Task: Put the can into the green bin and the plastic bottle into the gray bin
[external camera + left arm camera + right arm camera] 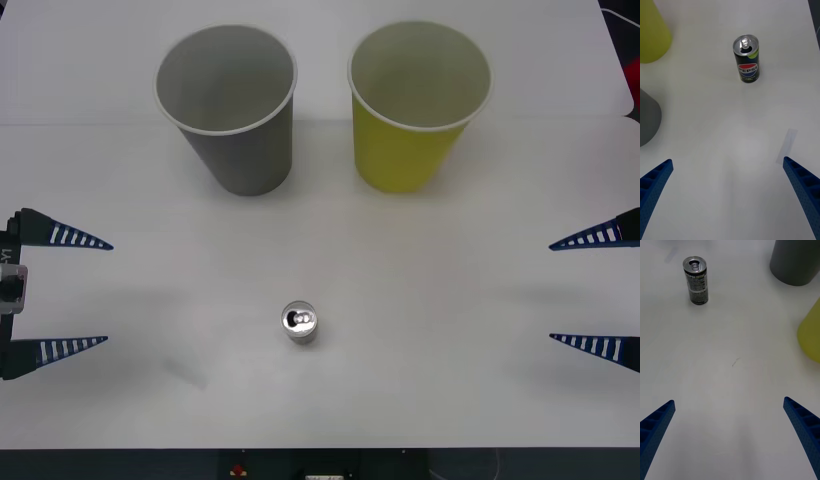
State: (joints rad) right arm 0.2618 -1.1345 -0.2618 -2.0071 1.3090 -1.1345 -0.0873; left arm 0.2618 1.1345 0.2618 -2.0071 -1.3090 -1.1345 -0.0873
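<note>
The can (300, 322) stands upright near the table's front middle; it is small, black-sided with a silver pull-tab top, and appears again in the wrist views (696, 280) (746, 58). Behind it stand the gray bin (228, 108) at the back left and the green bin (416, 104) at the back right, both upright and open. My left gripper (78, 292) is open at the left edge, level with the can. My right gripper (582, 291) is open at the right edge. Both grippers hold nothing. The plastic bottle is out of view.
The white table (450, 380) stretches between the grippers around the can. A small strip of clear tape (787, 146) lies on the table in the left wrist view. The table's front edge runs along the bottom of the front view.
</note>
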